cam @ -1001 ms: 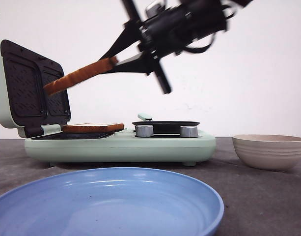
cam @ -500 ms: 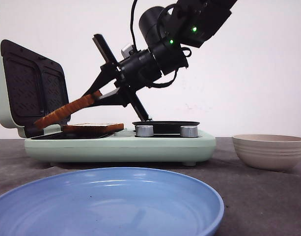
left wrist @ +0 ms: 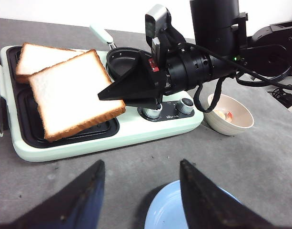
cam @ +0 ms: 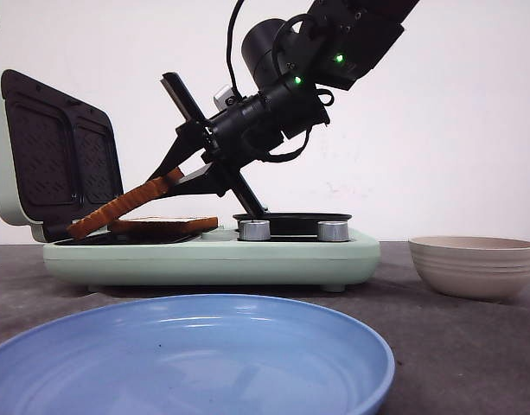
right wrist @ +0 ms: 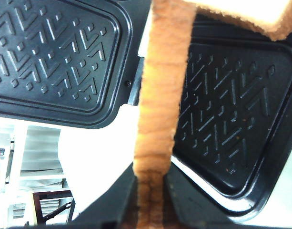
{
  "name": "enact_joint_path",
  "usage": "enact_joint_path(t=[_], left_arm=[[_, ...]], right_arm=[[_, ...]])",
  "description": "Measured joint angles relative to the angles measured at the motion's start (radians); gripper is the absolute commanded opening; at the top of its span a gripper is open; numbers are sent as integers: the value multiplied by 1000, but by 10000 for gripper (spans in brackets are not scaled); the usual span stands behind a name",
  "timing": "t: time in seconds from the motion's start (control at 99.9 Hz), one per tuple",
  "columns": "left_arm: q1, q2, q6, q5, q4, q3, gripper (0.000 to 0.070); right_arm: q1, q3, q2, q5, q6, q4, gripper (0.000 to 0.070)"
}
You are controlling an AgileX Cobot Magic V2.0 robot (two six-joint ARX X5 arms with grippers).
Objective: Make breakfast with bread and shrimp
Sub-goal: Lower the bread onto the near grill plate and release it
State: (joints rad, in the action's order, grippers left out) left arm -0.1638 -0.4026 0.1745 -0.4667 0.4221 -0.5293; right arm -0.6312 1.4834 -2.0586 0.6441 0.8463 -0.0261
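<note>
My right gripper point(cam: 174, 177) is shut on one corner of a slice of bread point(cam: 118, 206), which slopes down to the left. Its low end sits at the open sandwich maker's point(cam: 213, 255) left plate. In the left wrist view this slice point(left wrist: 72, 93) partly overlaps a second slice point(left wrist: 38, 57) lying flat on the plate. The right wrist view shows the crust edge point(right wrist: 160, 95) pinched between the fingers point(right wrist: 124, 200). Pale pieces that may be the shrimp point(left wrist: 227, 114) lie in a bowl point(left wrist: 217, 126). My left gripper point(left wrist: 141, 167) is open and holds nothing, above the table.
The maker's lid point(cam: 57, 156) stands upright at the left. A small black pan point(cam: 290, 220) sits on its right half behind two knobs. A blue plate point(cam: 187, 299) lies near the table's front edge, and the beige bowl point(cam: 474, 264) at the right.
My right gripper has come down and to the left with the bread slice, from high above the maker to the plate. The slice's low end now sits by the flat slice.
</note>
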Motion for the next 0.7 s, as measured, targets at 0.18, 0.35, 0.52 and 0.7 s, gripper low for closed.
enact_joint_path(t=[0.18,0.35,0.52,0.7], left_arm=[[0,0,0,0,-8,0,242],[0,0,0,0,-9,0,242],[0,0,0,0,-11,0,242],[0,0,0,0,-11,0,242]], right_arm=[[-10,1,0,-40,3,0,0],[-18,1,0,-45,3,0,0],[-25,1,0,-62,7,0,0],[-28,1,0,-91,18,0,0]])
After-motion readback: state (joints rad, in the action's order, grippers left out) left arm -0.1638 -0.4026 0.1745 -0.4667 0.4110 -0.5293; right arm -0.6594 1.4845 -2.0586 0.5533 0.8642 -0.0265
